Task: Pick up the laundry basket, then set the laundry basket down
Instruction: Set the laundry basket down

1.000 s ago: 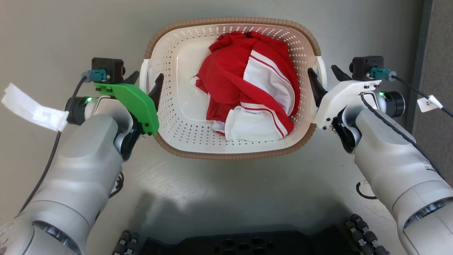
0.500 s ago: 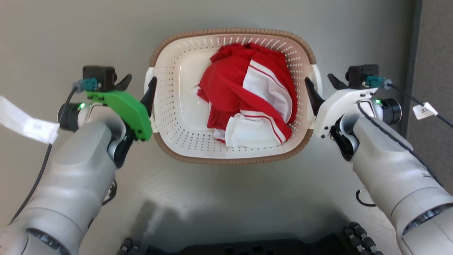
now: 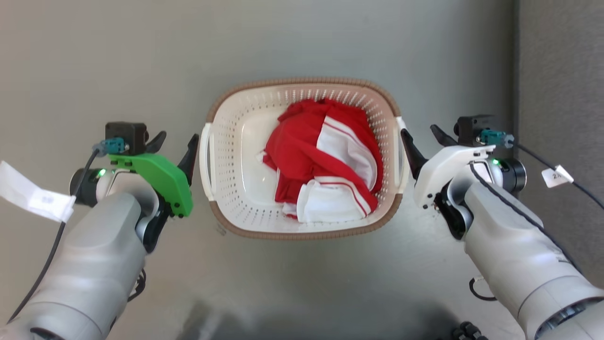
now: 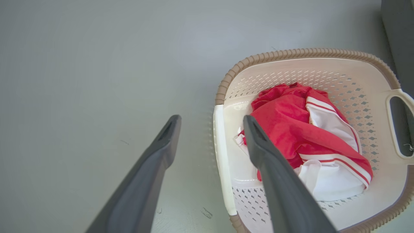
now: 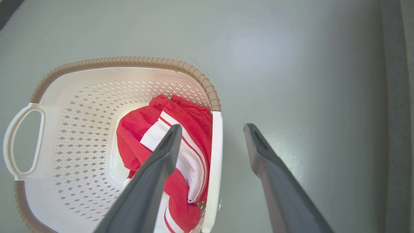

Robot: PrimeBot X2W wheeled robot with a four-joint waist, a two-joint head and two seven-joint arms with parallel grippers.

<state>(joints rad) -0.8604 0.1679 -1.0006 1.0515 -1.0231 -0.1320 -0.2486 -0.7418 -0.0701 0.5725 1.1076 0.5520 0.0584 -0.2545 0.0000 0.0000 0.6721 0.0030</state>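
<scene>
From the head: laundry basket (image 3: 302, 234) down on the grey floor (image 3: 302, 42), red and white clothes (image 3: 302, 160) inside. Left gripper (image 3: 177, 140) and right gripper (image 3: 419, 133) beside its white handles, fingers wide apart, holding nothing. From the wrists: little wall holes. Paper tag (image 3: 557, 175) too blurry to read.

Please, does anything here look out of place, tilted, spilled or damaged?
Nothing stands out. The laundry basket sits upright on the grey floor, its rim looks whole, and the red and white garment lies bunched inside, nothing over the edge. The left gripper and right gripper are open, one near each handle.
</scene>
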